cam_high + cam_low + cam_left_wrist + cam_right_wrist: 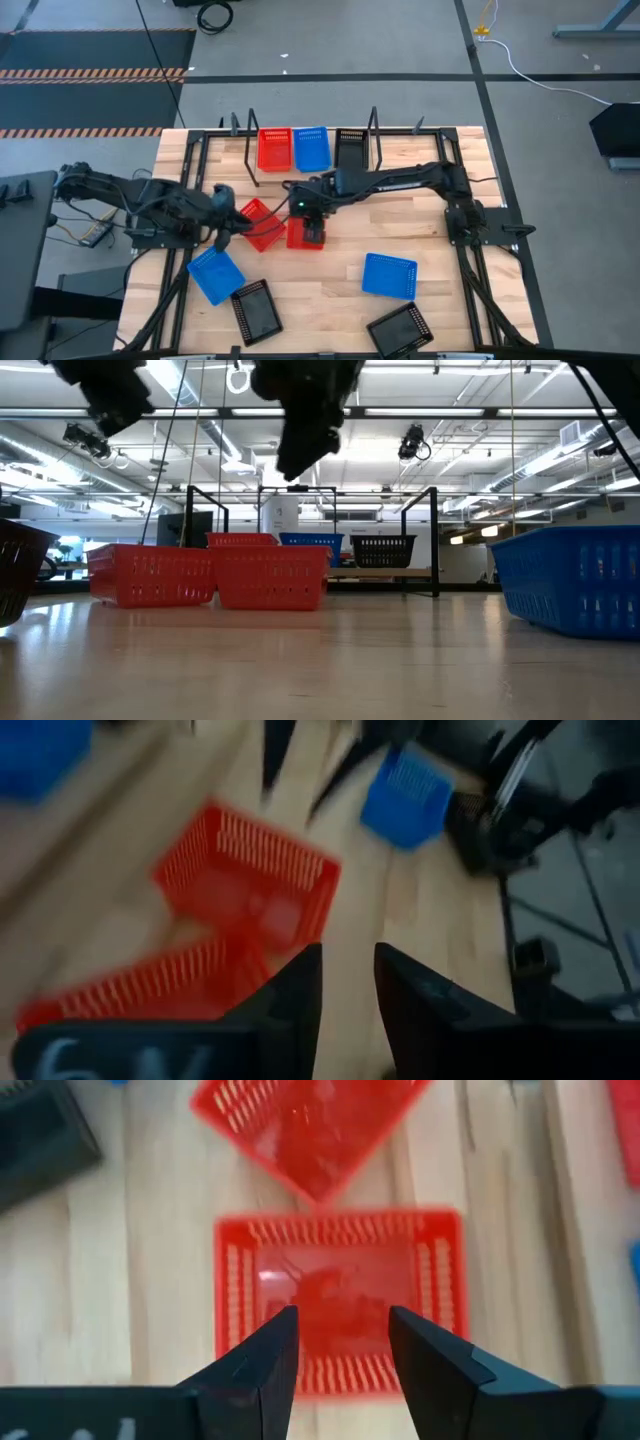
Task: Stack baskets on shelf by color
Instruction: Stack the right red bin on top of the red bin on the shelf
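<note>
The right gripper (340, 1350) is hanging over a red basket (304, 232) near the middle of the tabletop (330, 290), and its two fingers are spread apart with nothing between them. Its own camera is looking straight down into that basket, so the arm is lining up well. A second red basket (261, 222) is sitting just beside the first one, turned at a slant, with one corner very close to it. The left gripper (226, 226) is hanging next to that slanted basket, toward the left edge of the tabletop; its fingers are open a little and are holding nothing. The shelf (228, 151) is lying along the far edge, and it is already carrying one red basket (274, 148), one blue basket (311, 148) and one black basket (350, 146) side by side. Two more blue baskets and two black ones are lying along the near edge. I think the job now is picking up the square red basket. To do it well, the right gripper should go down so one finger is inside a wall and one is outside, then squeeze on that thin wall. It should pick a wall away from the slanted basket, so it is not bumping it, and the left arm should stay clear.
</note>
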`<state>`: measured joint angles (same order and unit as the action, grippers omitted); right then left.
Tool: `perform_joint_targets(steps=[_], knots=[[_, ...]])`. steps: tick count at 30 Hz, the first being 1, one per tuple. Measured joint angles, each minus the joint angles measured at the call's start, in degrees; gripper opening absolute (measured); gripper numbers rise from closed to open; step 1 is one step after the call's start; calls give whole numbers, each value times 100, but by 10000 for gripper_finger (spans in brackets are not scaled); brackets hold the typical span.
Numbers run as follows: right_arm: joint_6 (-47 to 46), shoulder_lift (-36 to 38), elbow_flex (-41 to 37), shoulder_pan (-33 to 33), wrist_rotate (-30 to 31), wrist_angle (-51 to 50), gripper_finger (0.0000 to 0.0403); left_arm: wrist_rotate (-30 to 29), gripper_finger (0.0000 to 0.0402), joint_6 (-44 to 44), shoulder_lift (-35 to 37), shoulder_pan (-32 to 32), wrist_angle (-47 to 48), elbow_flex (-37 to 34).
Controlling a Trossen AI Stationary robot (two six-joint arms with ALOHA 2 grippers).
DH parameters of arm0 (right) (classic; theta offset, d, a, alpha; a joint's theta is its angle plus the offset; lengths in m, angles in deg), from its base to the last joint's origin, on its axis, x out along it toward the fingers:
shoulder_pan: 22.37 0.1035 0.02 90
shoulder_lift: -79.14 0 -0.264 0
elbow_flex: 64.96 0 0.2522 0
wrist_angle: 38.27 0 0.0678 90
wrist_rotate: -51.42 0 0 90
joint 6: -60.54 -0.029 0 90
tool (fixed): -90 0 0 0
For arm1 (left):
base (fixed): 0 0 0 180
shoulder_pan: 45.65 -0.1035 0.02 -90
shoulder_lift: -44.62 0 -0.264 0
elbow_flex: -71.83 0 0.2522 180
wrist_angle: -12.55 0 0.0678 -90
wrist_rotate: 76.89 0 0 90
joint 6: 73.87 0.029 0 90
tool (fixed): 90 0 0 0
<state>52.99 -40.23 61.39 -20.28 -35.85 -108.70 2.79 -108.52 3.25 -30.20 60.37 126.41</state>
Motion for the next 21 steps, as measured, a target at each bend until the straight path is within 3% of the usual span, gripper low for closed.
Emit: perform_joint_targets(steps=[4, 11, 21], knots=[[-38, 165, 0, -11, 92, -552, 163, -10, 89, -709, -588, 308, 202, 0], [5, 204, -3, -34, 428, -530, 163, -16, 87, -1562, -1910, 426, 167, 0], [276, 204, -4, -35, 714, -793, 163, -372, 109, -1884, -2854, 386, -470, 0]])
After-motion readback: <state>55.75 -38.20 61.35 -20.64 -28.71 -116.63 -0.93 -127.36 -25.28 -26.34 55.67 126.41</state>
